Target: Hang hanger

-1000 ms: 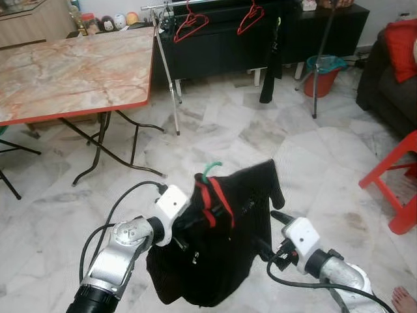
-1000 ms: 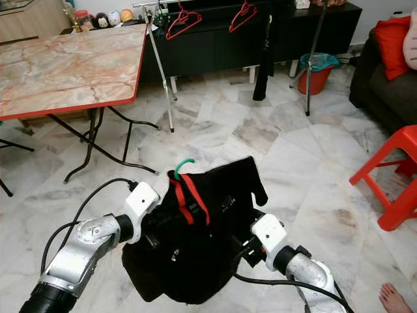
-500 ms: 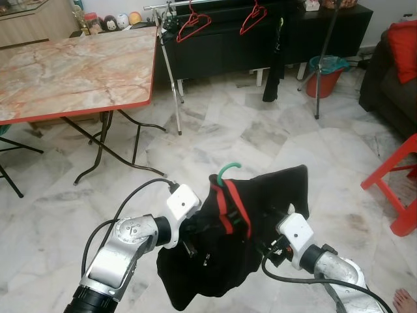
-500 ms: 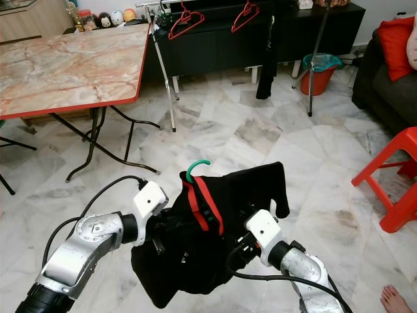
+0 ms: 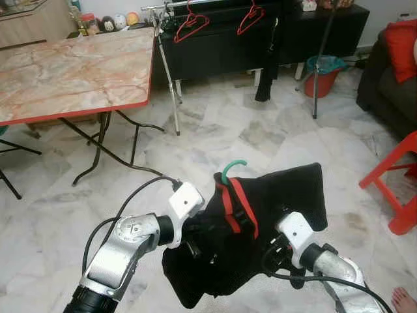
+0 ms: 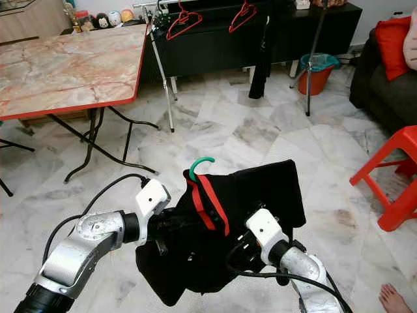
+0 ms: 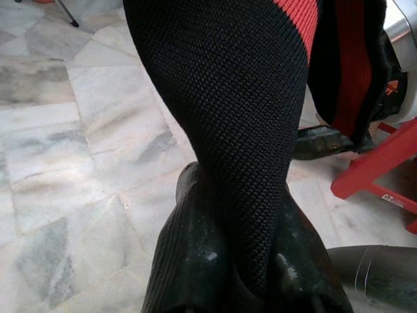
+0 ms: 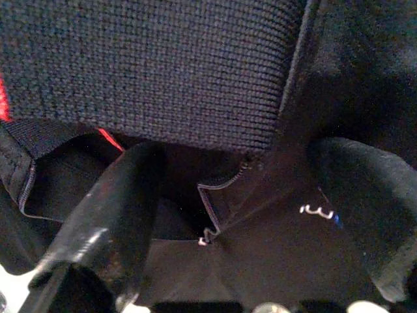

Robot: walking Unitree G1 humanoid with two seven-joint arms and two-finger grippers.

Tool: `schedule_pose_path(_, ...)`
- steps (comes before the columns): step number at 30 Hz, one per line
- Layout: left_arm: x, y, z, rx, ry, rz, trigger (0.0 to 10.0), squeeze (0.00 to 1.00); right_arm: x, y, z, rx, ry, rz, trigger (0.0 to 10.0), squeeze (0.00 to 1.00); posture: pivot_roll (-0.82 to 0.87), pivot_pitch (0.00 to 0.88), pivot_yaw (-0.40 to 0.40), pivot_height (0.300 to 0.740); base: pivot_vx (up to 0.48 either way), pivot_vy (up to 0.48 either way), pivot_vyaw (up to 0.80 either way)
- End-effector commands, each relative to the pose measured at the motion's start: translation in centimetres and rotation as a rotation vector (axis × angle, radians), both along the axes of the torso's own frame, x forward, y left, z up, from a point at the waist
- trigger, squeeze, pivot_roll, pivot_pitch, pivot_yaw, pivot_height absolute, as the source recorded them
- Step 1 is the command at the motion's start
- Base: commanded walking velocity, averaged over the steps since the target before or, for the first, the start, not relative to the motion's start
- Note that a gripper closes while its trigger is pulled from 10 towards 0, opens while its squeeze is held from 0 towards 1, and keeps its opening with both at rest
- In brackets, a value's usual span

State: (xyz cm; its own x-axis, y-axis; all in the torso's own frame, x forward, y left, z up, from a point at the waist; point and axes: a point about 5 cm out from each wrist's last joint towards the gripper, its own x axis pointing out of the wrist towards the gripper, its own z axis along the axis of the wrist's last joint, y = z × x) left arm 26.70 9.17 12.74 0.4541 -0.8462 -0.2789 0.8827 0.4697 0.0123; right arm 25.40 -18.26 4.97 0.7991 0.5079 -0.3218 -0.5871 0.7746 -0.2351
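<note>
A black garment with red stripes (image 5: 267,215) hangs on a hanger whose green hook (image 5: 232,168) sticks up from the collar. I hold it low in front of me over the floor. My left gripper (image 7: 244,261) is shut on a fold of its black mesh. Open at the cloth at the other side is my right gripper (image 8: 241,195), and both sets of fingers are buried in fabric in the eye views. Far ahead stands a clothes rack (image 5: 168,78) with two red hangers (image 5: 191,21) and a dark garment (image 5: 268,59) on its rail.
A marble-top folding table (image 5: 71,72) with a red edge stands at the left. A red plastic chair (image 5: 397,189) is at the right, with a dark sofa (image 5: 384,85) behind it. An orange bucket (image 5: 324,75) and a black cabinet (image 5: 215,45) are near the rack. A person's foot (image 5: 405,301) shows bottom right.
The garment and its green hook have shifted to the right and the cloth has spread wider between the grippers. The left grip holds as before. The camera has swayed a little.
</note>
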Motion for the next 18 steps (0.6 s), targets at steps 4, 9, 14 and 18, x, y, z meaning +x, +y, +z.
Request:
schedule_pose_path(4,0.01,0.26,0.87,-0.017,-0.022,-0.005,10.0,0.00,0.40,-0.05,0.27,-0.004,-0.016,-0.007,0.0,0.00,-0.18,0.057,0.078,0.740,0.000,0.000,0.00)
schedule_pose_path(9,-0.04,0.33,0.77,-0.012,-0.018,-0.003,10.0,0.00,0.46,-0.04,0.23,-0.011,-0.019,-0.009,0.0,0.00,-0.18,0.059,0.078,0.740,0.000,0.000,0.00)
schedule_pose_path(14,-0.05,0.47,0.75,-0.006,-0.017,0.001,10.0,0.00,0.47,-0.08,0.16,-0.014,-0.018,-0.013,0.0,0.00,-0.17,0.060,0.078,0.740,0.000,0.000,0.00)
schedule_pose_path(18,-0.01,0.54,0.72,0.000,-0.018,0.002,10.0,0.00,0.54,-0.07,0.16,-0.020,-0.019,-0.014,0.0,0.00,-0.17,0.059,0.080,0.740,0.000,0.000,0.00)
